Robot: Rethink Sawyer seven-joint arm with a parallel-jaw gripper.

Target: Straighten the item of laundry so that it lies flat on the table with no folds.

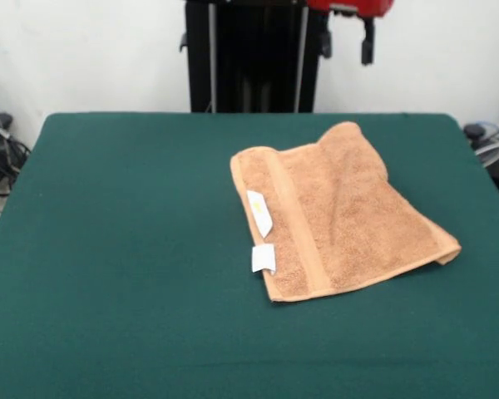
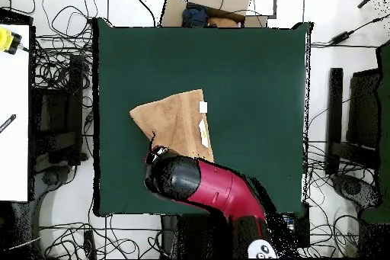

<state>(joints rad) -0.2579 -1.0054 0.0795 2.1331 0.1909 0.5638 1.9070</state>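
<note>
The tan terry towel (image 1: 341,212) lies on the green table (image 1: 125,249), right of centre in the front view. It is folded over on itself, with a border band along its left side and two small white labels (image 1: 260,213) at that edge. Its far corner bulges up and its right corner is doubled. In the overhead view the towel (image 2: 175,120) is a crooked four-sided shape. My gripper (image 1: 348,33) hangs high at the top edge, above the towel's far side. In the overhead view the arm's head (image 2: 171,177) covers the towel's edge nearest the robot.
The black pedestal (image 1: 249,58) stands behind the table's far edge. Cables and boxes (image 2: 57,127) lie on the floor around the table. A cardboard box (image 2: 209,5) sits beyond the table's far edge in the overhead view.
</note>
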